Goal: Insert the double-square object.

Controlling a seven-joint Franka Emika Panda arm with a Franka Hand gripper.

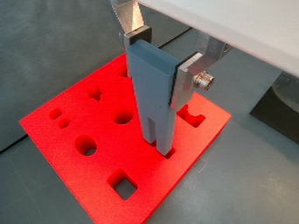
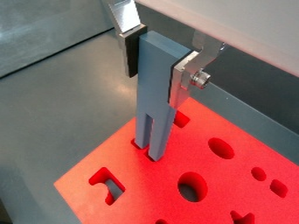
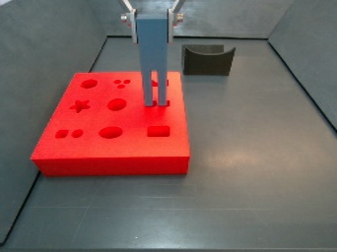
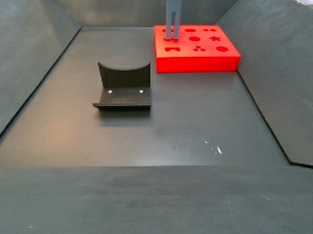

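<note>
The double-square object (image 1: pixel 152 87) is a tall blue-grey bar with two legs at its lower end. It stands upright in both wrist views (image 2: pixel 156 96). My gripper (image 1: pixel 163 59) is shut on its upper part, with one silver finger on each side (image 2: pixel 158 61). The legs reach down to the red board (image 1: pixel 65 131) at a hole near one edge, and their tips seem just inside it. In a side view the object (image 3: pixel 154 59) hangs from the gripper (image 3: pixel 154 15) over the board's right part (image 3: pixel 105 157). It also shows in a side view at the far end (image 4: pixel 174 23).
The red board (image 2: pixel 140 188) has several other holes: round (image 1: pixel 86 146), square (image 1: pixel 121 184) and star (image 3: pixel 82 106). The dark fixture (image 3: pixel 207 59) stands behind the board on the grey floor, and in a side view it is nearer the camera (image 4: pixel 123 87). Grey walls enclose the floor.
</note>
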